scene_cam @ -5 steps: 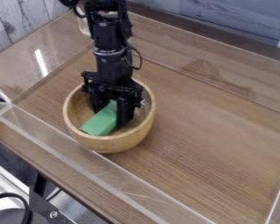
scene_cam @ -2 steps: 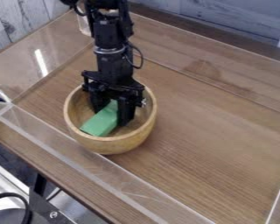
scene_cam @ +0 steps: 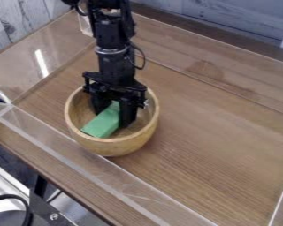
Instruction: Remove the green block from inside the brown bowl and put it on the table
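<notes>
Green block (scene_cam: 105, 123) lies inside the brown bowl (scene_cam: 110, 144), tilted against the inner wall with its upper end under the claw (scene_cam: 120, 108). The claw points steeply down into the bowl, and its fingers stand closed around that upper end of the block, so the grasp looks made, though the contact itself is partly hidden by the fingers. The step in hand is the pick, with the lift not yet begun: the block's lower end rests on the bowl's floor. Next comes a straight rise high enough to clear the rim, then a sideways carry to bare tabletop (scene_cam: 215, 115) beside the bowl, and a low release there.
</notes>
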{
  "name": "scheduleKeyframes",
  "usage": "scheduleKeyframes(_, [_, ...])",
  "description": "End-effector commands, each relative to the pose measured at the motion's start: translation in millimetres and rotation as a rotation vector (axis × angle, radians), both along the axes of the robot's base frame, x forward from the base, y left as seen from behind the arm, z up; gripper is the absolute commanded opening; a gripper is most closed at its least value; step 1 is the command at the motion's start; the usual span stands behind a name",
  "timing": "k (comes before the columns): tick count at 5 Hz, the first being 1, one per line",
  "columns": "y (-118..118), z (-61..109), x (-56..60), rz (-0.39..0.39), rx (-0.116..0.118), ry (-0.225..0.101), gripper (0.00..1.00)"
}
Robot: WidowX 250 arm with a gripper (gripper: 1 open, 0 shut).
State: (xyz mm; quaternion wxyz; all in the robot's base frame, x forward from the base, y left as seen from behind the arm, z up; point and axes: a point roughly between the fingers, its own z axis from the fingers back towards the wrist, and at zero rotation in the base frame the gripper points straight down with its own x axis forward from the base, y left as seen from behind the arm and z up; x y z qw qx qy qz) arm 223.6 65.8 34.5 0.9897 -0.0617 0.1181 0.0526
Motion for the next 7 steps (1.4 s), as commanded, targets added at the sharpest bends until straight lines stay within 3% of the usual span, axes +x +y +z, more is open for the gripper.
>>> scheduleKeyframes(1, [-0.2,18.3,6.6,0.008,0.016,-0.047,0.0])
scheduleKeyframes(7, [-6.2,36.0,11.6,0.021,0.004,-0.049,0.0])
